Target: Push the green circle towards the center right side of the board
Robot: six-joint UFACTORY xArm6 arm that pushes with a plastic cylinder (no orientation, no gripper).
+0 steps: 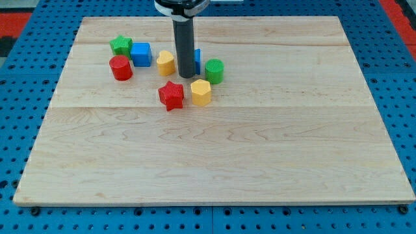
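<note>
Board (214, 149) of pale wood, made of lengthwise planks, fills most of the camera view and rests on a blue perforated surface (26, 84), with red panels (16, 19) at the view's top corners. Rod (184, 45), dark and upright, descends from a white and black mount (181, 5) at the view's top edge; there is no pincer on this arm, so nothing opens, closes or is held, and the rod simply ends in my tip (186, 76). My tip stands on the board in the middle of the cluster of blocks, between the yellow block (166, 63) on the view's left and the green circle (214, 70) on the view's right, close to both; whether it touches either cannot be told. A second blue block (197, 60) shows only as a sliver behind the rod, its shape hidden. The green circle, a short ribbed cylinder, lies in the upper middle of the board, just left of the centre line and well apart from the right edge. Below it, just beside, sits the yellow hexagon (201, 92), and the red star (171, 95) lies near that hexagon on the view's left. Further to the view's left are the blue cube (141, 53), the green star (121, 45) touching it, and the red cylinder (121, 67) just below those two.
</note>
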